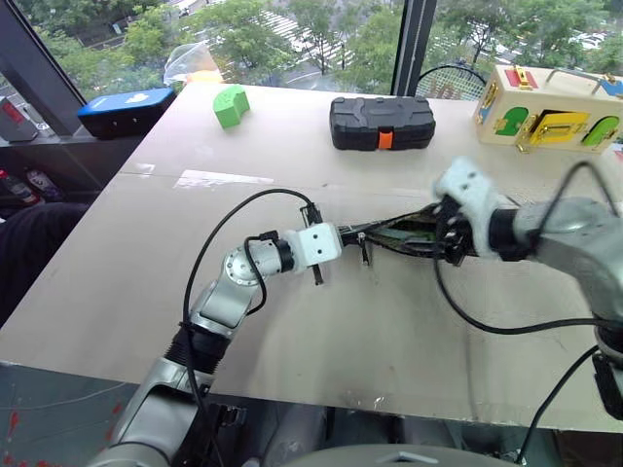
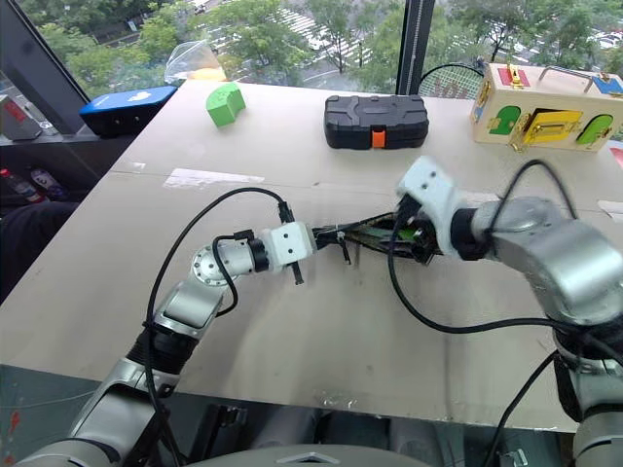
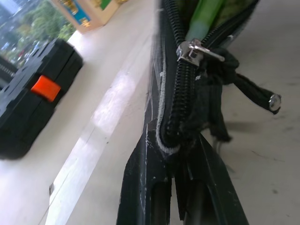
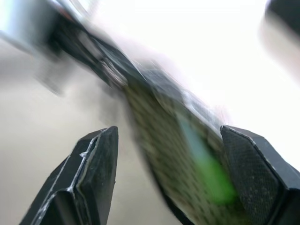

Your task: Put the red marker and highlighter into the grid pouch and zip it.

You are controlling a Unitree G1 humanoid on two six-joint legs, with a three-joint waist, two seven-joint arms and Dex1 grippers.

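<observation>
Pouch (image 3: 164,93) lies mid-table, its zipper end pinched by our left gripper (image 3: 180,157), fingers closed tight on the fabric corner. We judge this grip is there to anchor the pouch so the slider has something to pull against.

Zipper slider (image 3: 192,49) sits near that held end, cord pull (image 3: 255,91) trailing loose beside it. Past the slider the teeth stand apart, so the mouth is still unzipped.

Highlighter (image 3: 206,14) lies inside the gap, green body showing between the two rows of teeth. Red marker: we cannot make it out in these views; we take it to be inside already, but cannot confirm.

Right gripper (image 4: 166,178) hovers at the pouch's far end, fingers (image 4: 91,178) spread wide with nothing between them, the green showing through the opening below. We read this as a drop just made.

Next step, as we judge it: zipping. Risk: the highlighter lies close under the teeth and could foul the slider.

Hard case (image 1: 382,122) and green block (image 1: 231,105) sit well apart at the far edge.
</observation>
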